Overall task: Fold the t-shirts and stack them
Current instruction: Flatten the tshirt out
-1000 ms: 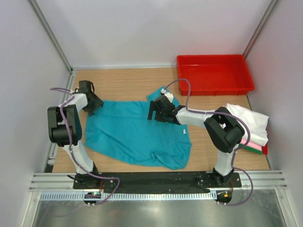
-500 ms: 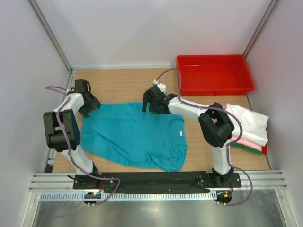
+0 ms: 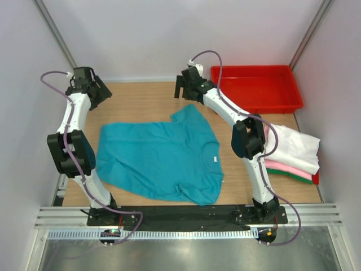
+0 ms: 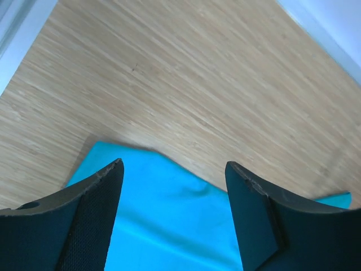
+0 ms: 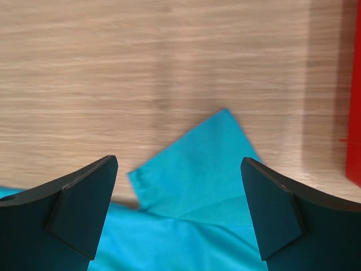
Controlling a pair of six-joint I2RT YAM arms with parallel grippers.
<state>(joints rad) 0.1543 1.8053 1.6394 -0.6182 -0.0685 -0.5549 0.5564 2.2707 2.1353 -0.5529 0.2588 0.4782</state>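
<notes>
Teal t-shirt (image 3: 161, 158) lies spread flat in the middle of the table (image 3: 141, 101), collar to the right
Long axis runs left-right, one sleeve pointing far; left gripper (image 4: 174, 165) and right gripper (image 5: 179, 159) hang over the far side, jaws wide, holding nothing

The left arm (image 3: 72, 116) and right arm (image 3: 224, 110) share white links and bulky black joint housings, with a purple cable (image 3: 210, 52) looping along each. Both bolt to a black base plate (image 3: 180, 214). The left gripper (image 4: 174, 165) and right gripper (image 5: 178, 160) have flat black wedge-shaped fingers (image 4: 84, 226).
</notes>
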